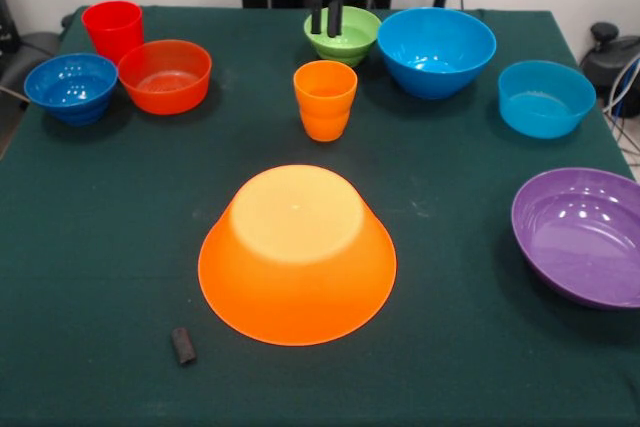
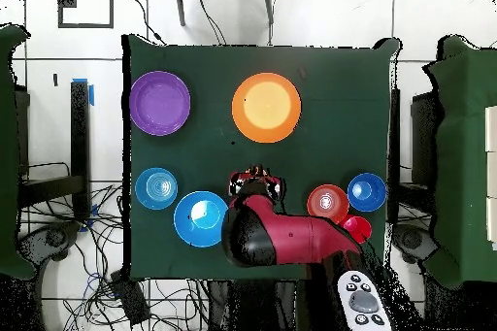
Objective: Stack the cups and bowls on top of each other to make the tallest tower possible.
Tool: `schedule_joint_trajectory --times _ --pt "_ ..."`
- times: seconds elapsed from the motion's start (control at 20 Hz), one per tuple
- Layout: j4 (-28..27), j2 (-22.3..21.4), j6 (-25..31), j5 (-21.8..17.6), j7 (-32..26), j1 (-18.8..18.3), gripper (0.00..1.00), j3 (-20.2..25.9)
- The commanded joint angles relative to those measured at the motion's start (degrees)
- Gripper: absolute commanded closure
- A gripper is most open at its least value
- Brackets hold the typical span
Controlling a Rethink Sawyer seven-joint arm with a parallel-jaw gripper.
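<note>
My gripper [image 1: 327,9] hangs at the table's far side, right above the orange cup; its two dark fingers stand a little apart with nothing between them. The orange ridged cup [image 1: 325,99] stands upright just in front of the green bowl. The red cup [image 1: 112,29] stands far left, beside the orange-red bowl [image 1: 165,75] and the dark-blue bowl [image 1: 71,87]. The big blue bowl [image 1: 436,50], light-blue bowl [image 1: 546,97] and a purple bowl [image 1: 580,235] sit on the right. The large yellow-orange bowl [image 1: 297,257] lies upside down in the middle. Only one purple bowl shows.
A small dark block [image 1: 183,344] lies near the front edge, left of the upturned bowl. In the overhead view my red arm [image 2: 281,235] covers the green bowl. A grey controller [image 2: 364,300] lies off the table beside the base.
</note>
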Motion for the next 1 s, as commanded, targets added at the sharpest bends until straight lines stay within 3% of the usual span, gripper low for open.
schedule_joint_trajectory --times 0.05,0.5,0.8,1.0 --pt "2.2 2.5 2.9 0.6 7.5 2.7 1.0 3.3" --pt "1.5 6.3 -1.9 1.5 9.4 6.7 1.0 -0.5" --pt "-0.1 11.3 -7.1 0.7 9.7 6.9 1.0 -0.9" --pt "0.2 11.8 -7.5 -0.3 9.3 4.9 1.0 0.6"
